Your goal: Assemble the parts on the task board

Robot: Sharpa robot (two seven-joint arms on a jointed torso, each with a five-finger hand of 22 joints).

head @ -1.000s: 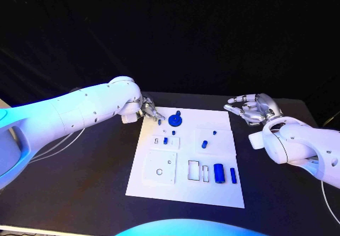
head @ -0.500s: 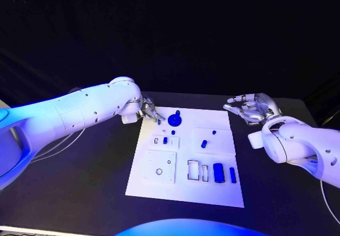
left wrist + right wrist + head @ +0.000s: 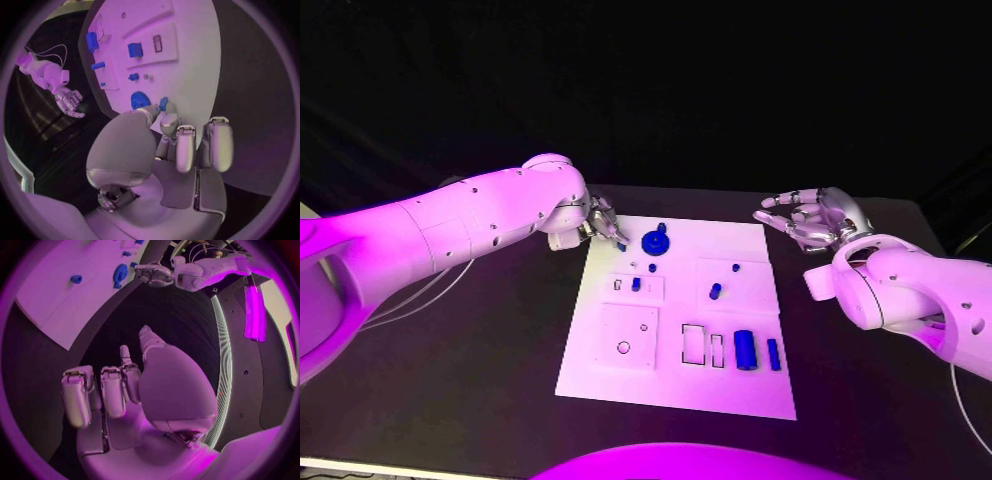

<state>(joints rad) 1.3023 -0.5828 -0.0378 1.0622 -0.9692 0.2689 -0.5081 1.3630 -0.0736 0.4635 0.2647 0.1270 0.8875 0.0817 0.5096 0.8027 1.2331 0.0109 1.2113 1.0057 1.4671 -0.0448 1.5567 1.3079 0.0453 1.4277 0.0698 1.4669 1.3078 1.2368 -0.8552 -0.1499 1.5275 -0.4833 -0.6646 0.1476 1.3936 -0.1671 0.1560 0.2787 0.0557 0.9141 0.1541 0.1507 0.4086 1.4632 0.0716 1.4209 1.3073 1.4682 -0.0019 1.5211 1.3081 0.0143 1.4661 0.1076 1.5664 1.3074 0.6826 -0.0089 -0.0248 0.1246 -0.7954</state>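
Pinching a small blue part (image 3: 163,103) between its fingertips, the left hand (image 3: 600,222) hovers beside the round blue disc (image 3: 656,242) on the white board (image 3: 733,385). The right hand (image 3: 813,221) holds nothing, fingers loosely apart, off the board's far corner.

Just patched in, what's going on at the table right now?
The left hand is at the far left corner of the task board and pinches a small blue part at its fingertips, right beside the blue disc. The right hand hangs off the board's far right corner over the black table, fingers curled, holding nothing. Other blue parts still lie on the board, including two bars near the right edge.
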